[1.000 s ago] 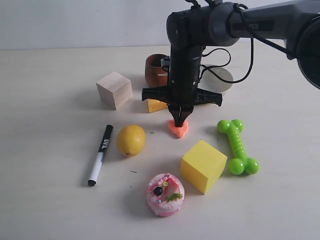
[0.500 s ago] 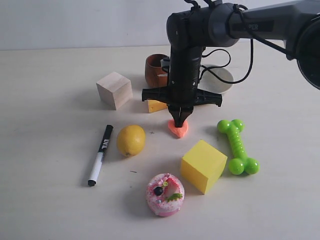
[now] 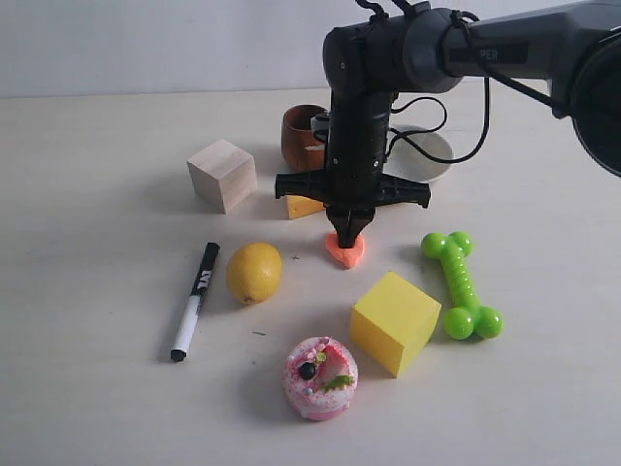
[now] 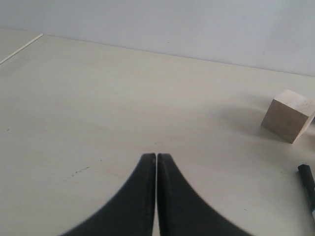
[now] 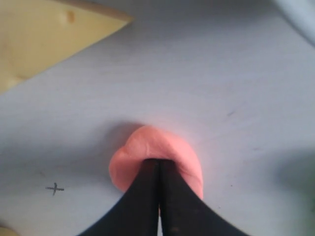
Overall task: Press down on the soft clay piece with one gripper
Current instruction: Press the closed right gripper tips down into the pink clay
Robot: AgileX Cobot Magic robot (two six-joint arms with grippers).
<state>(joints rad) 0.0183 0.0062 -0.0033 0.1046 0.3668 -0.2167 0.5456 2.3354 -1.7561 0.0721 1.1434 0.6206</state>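
Observation:
The soft clay piece [image 3: 346,252] is a small flat salmon-orange lump on the table, between the lemon and the green bone toy. My right gripper [image 3: 347,240] points straight down onto it, shut, its joined tips sunk into the lump's middle. The right wrist view shows the clay [image 5: 133,160] bulging around the black fingertips [image 5: 150,167] of the gripper [image 5: 159,162]. My left gripper [image 4: 156,156] is shut over bare table, holding nothing, and stays out of the exterior view.
Around the clay lie a cheese wedge [image 3: 303,205], a lemon [image 3: 254,272], a yellow cube [image 3: 394,321], a green bone toy [image 3: 461,283], a pink donut [image 3: 320,377], a marker [image 3: 195,300], a wooden cube [image 3: 222,174], a brown cup [image 3: 303,137] and a white bowl [image 3: 425,155].
The right gripper has stayed on the clay with almost no shift; the lump looks slightly more squashed under the tips. Nothing else moved.

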